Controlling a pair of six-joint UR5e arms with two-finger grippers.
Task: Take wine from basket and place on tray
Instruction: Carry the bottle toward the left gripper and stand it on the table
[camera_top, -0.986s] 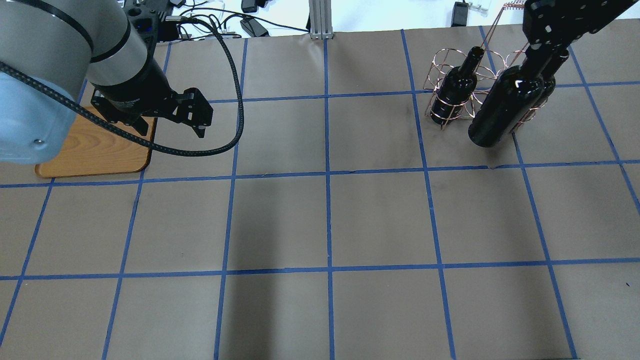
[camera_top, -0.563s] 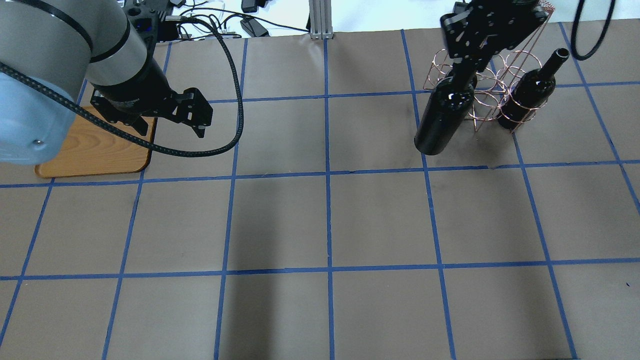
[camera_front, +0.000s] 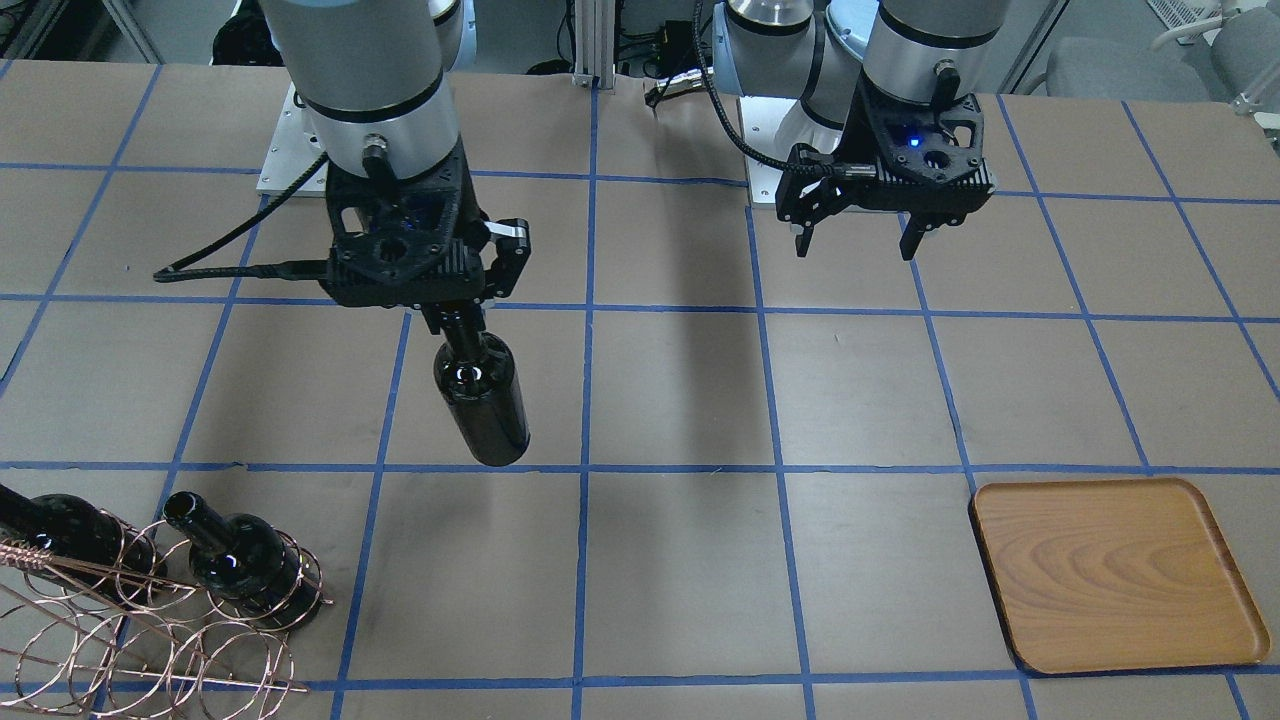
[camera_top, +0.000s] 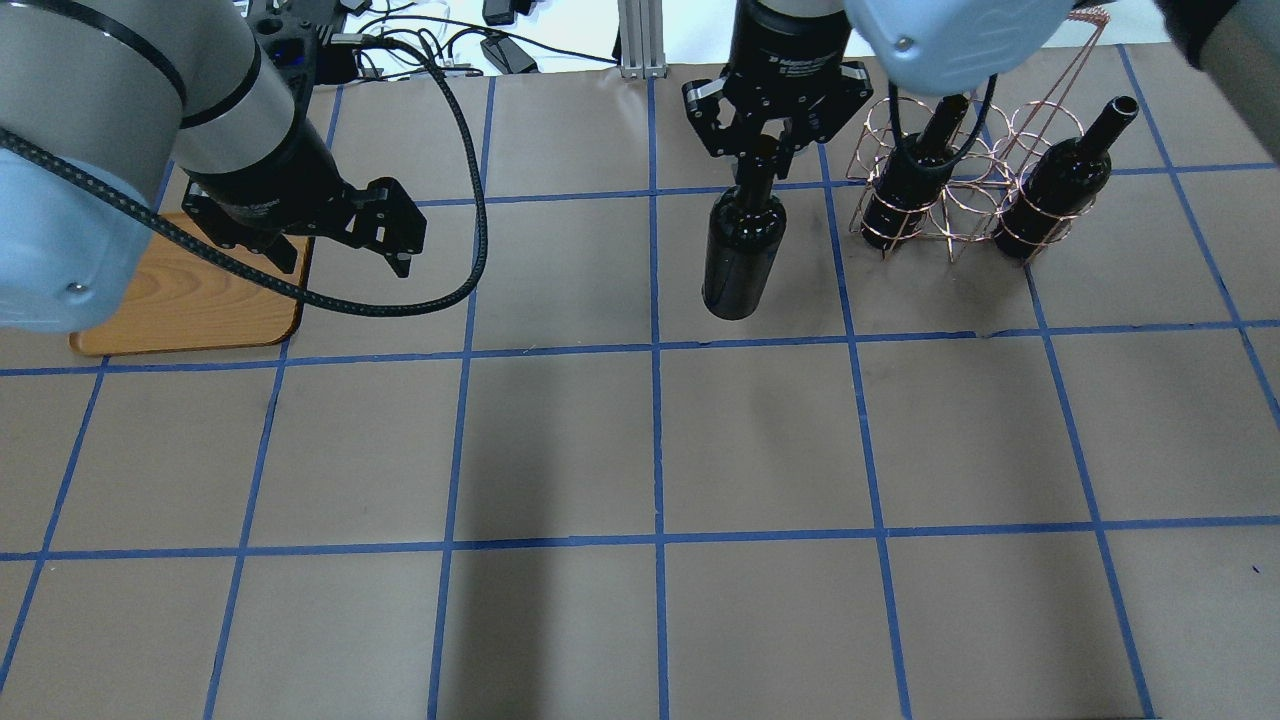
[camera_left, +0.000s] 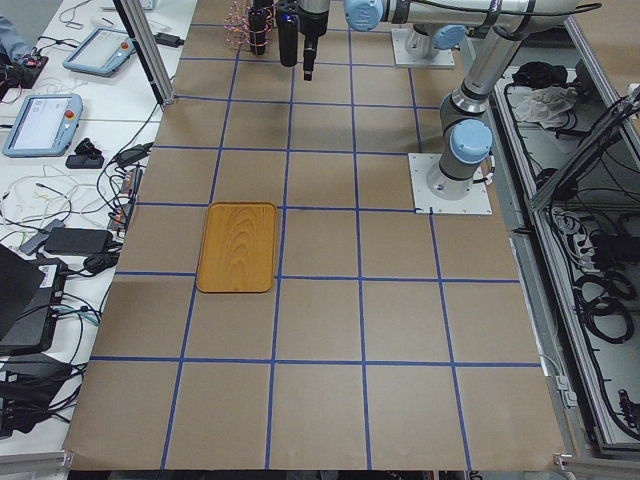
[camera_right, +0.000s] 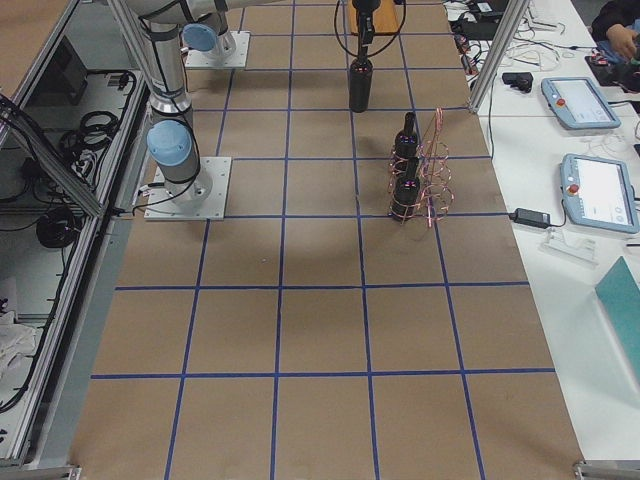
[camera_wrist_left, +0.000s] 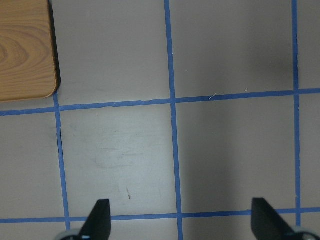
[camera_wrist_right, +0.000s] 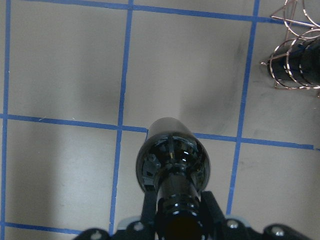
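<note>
My right gripper (camera_top: 762, 160) (camera_front: 462, 322) is shut on the neck of a black wine bottle (camera_top: 741, 250) (camera_front: 483, 402) (camera_wrist_right: 173, 157). It holds the bottle upright in the air, left of the copper wire basket (camera_top: 950, 190) (camera_front: 150, 625). Two more wine bottles (camera_top: 905, 195) (camera_top: 1050, 195) stand in the basket. The wooden tray (camera_top: 190, 300) (camera_front: 1110, 575) (camera_wrist_left: 25, 50) lies at the far left. My left gripper (camera_top: 395, 235) (camera_front: 855, 240) is open and empty, hovering just right of the tray; its fingertips (camera_wrist_left: 100, 215) show in the left wrist view.
The table is covered in brown paper with a blue tape grid (camera_top: 655, 350). Cables and power bricks (camera_top: 500, 50) lie past the far edge, by an aluminium post (camera_top: 638, 40). Tablets (camera_right: 600, 190) sit on a side bench.
My right gripper has carried the bottle leftward, away from the basket toward the table's middle. The left arm has not moved.
</note>
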